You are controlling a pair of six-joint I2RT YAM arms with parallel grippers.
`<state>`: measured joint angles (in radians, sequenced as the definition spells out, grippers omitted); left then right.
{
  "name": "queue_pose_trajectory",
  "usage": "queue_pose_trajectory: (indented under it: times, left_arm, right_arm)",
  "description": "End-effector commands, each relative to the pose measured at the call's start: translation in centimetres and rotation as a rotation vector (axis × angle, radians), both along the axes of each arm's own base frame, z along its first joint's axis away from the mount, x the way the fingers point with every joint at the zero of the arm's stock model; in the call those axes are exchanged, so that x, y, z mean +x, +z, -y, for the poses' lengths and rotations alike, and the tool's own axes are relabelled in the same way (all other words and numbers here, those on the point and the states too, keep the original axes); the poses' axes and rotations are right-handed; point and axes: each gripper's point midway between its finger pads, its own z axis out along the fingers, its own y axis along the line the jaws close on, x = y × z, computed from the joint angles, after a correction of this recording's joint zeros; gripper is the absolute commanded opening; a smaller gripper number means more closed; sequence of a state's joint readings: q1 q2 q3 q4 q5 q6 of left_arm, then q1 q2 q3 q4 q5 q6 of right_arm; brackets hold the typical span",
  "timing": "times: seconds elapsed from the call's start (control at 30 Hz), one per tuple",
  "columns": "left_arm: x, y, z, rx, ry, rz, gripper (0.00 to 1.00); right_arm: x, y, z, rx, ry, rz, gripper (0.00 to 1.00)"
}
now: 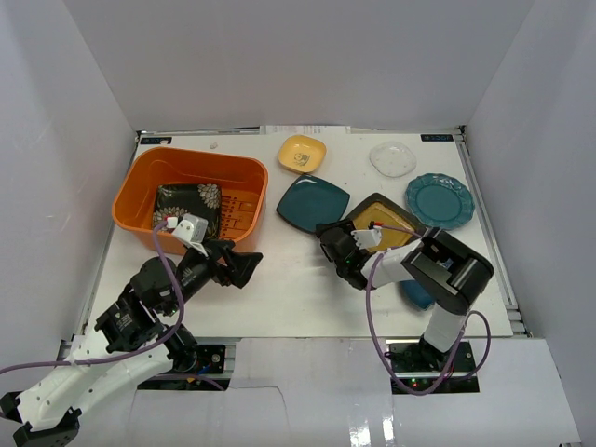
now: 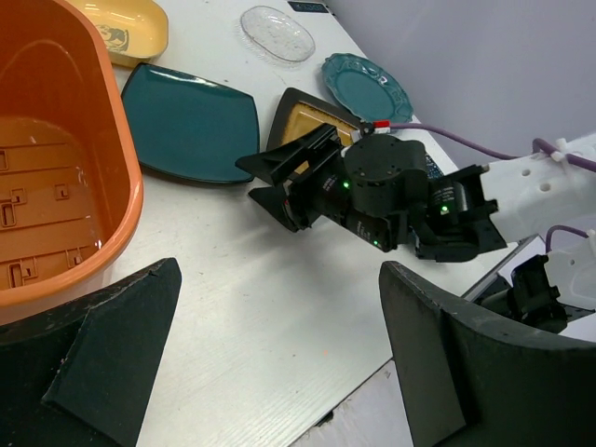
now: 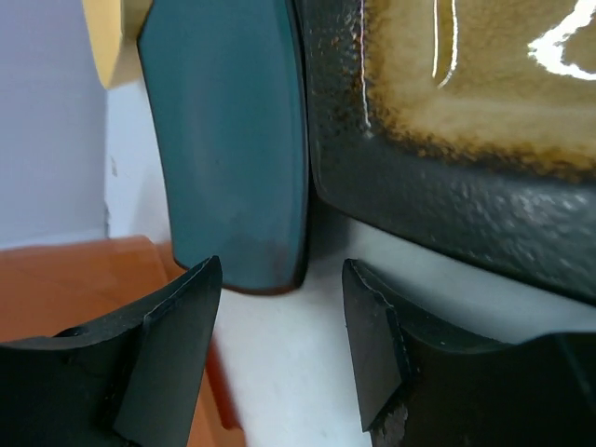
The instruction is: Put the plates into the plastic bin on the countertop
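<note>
1. Left arm: it rises from the near edge of the table (image 1: 289, 303) with the forearm angled toward the plastic bin (image 1: 137, 182). The left claw (image 1: 250, 268) sits high off the bin's near right corner and points away from the bin. Its fingers are spread wide, with only bare table between them.
2. Right arm: the elbow is folded and the wrist faces the bin. The right claw (image 1: 328, 251) hangs low to the right of the bin, at the near corner of the teal square plate (image 1: 312, 204). Its fingers are parted and grip nothing.
3. Bin: it stands mouth up, with its long axis running left to right, slightly skewed. The black floral plate (image 1: 188, 205) lies flat on its floor.
4. The teal square plate lies flat just right of the bin, set diamond-wise with one corner toward the bin. The mustard plate (image 1: 384, 230) lies against its right side; whether they overlap cannot be told.
5. Close to the bin lies the yellow plate (image 1: 302, 153); farther off lie the clear plate (image 1: 392, 157) and the scalloped plate (image 1: 439, 200). The blue plate (image 1: 415, 296) is mostly hidden under the right arm.
</note>
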<state>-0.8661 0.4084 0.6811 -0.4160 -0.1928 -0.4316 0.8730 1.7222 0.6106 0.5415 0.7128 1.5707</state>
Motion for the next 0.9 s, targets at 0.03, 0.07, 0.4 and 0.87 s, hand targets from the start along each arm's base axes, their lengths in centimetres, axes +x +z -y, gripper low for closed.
queue_pose_trajectory:
  times: [0.03,0.07,0.4,0.87]
  left_arm:
    - [-0.3,0.5,0.0,-0.010,-0.017,0.025,0.98]
    - [-0.2,0.5,0.0,-0.010,-0.014,0.026,0.98]
    - [0.0,0.5,-0.2,-0.009,0.003,0.025,0.98]
    - [0.2,5.2,-1.4,-0.075,0.061,0.081,0.98]
  right_arm:
    - [2.8,-1.1,0.4,0.110,-0.150,-0.007,0.59]
    - [3.1,-1.5,0.4,0.118,-0.154,-0.014,0.57]
    - [4.6,-2.1,1.2,0.141,-0.209,0.001,0.18]
    - [3.7,9.9,-0.8,0.057,-0.053,0.267,0.08]
